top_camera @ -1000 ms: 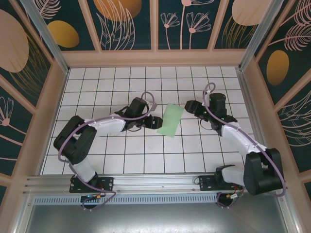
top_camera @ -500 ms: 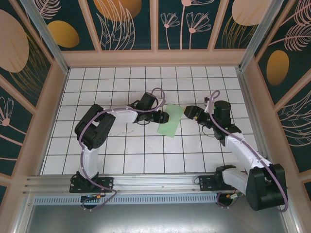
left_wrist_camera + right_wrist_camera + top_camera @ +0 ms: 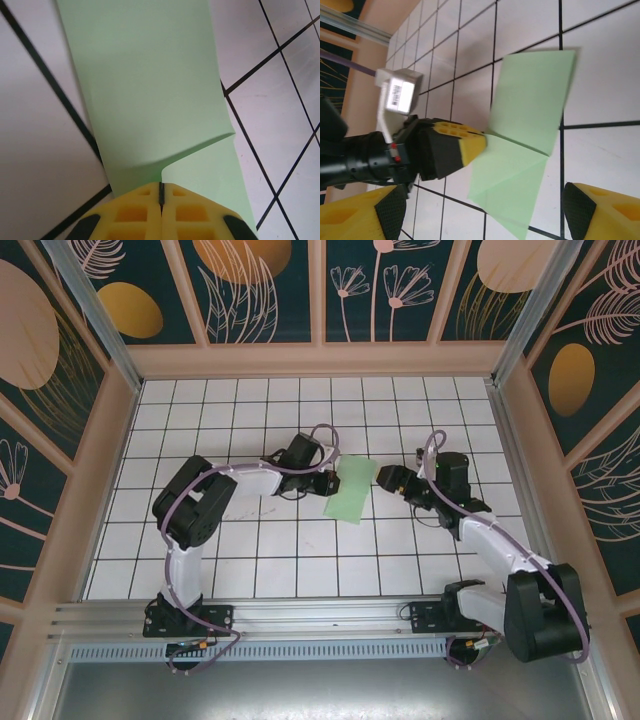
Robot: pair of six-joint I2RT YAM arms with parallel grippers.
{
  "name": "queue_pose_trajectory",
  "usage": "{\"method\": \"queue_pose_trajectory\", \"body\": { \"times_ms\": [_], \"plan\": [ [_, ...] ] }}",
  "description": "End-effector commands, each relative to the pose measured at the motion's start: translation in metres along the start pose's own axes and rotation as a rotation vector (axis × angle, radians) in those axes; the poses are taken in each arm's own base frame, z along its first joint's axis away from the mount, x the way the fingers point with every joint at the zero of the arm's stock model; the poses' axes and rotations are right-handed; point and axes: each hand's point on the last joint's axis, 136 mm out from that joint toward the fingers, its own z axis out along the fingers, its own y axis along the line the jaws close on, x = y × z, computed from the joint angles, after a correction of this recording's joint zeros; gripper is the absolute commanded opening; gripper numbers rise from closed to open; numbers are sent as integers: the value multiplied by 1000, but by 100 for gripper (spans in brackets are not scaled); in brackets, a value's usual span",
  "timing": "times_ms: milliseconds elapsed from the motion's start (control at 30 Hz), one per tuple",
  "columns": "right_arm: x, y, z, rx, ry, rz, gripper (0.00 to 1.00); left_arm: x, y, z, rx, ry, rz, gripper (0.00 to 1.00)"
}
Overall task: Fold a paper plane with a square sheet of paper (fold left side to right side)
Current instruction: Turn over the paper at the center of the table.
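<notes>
1. I am looking down on a white tiled surface (image 3: 250, 540) inside a walled bay, with my two arms reaching in towards the middle.
2. The pale-green sheet of paper (image 3: 352, 489) lies at the centre of the surface, between the two arms and slightly tilted.
3. From above it looks like a narrow rectangle rather than a square.
4. The left jaws are clenched on the sheet's left edge. In the left wrist view their yellow fingertips (image 3: 137, 202) meet with only a thin line between them, and the paper runs into that line.
5. At the pinch I see a single layer, bowed upward into a ridge that runs across to the sheet's right edge.
6. The right jaws are released and grasp nothing. Their fingertips (image 3: 600, 206) stand wide apart, just beside the sheet's right edge.
7. In the right wrist view the part of the sheet nearer that camera is kinked into slanting facets, while the farther part lies flat.
8. My judgement is that the task is at an early stage. No lengthwise fold from left to right seems made or under way.
9. There is no pointed nose, no wings and no dart shape yet, so most of the folding is left.
</notes>
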Motion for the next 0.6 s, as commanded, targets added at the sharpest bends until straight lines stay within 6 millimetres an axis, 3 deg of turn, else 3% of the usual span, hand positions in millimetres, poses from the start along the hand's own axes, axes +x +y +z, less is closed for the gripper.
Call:
{"method": "queue_pose_trajectory", "body": {
  "times_ms": [0, 267, 567],
  "plan": [
    [6, 6, 10, -41, 33, -2, 83, -18, -9, -22, -8, -85, 29, 5],
    [18, 13, 45, -56, 115, 22, 73, -20, -12, -37, -15, -126, 24, 4],
    [28, 15, 70, -113, 149, 77, 63, -23, -16, -47, -15, -156, 24, 4]
  ]
}}
